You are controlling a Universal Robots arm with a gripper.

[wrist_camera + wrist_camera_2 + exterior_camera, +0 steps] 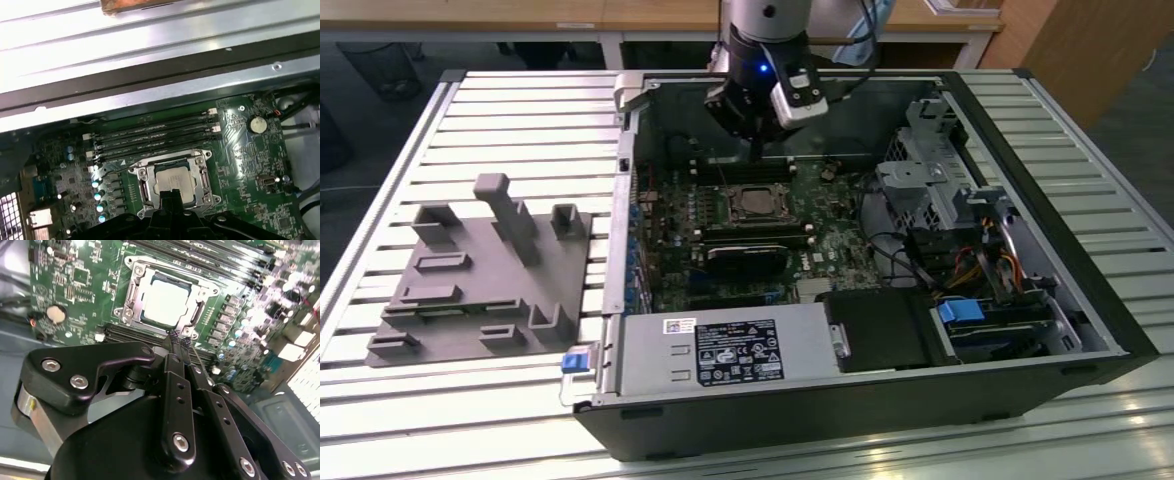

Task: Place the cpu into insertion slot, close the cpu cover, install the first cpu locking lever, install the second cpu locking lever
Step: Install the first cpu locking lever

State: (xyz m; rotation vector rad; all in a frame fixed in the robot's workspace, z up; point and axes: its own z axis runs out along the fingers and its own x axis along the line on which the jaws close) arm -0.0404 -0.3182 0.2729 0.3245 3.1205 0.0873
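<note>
1. At the exterior view's left, a grey fixture (480,270) lay on the slatted table (400,420), well apart from the work.
2. In the middle stood the open computer case (854,420). On its green board the cpu (755,203) sat flat in the insertion slot (145,317). The cpu cover (131,292) lay down around it, and its window framed the chip.
3. The gripper (755,152) hung over the board, just beside the socket, on the edge farther from that camera. In the second wrist view its fingertips (173,335) were pressed nearly together, and we saw nothing between them. They pointed at the near edge of the cover, so the cpu lay straight ahead, just past the tips.
4. Whether the locking levers were latched, we could not tell.
5. At the exterior view's right, the drive cage (927,170) stood apart from the gripper.
</note>
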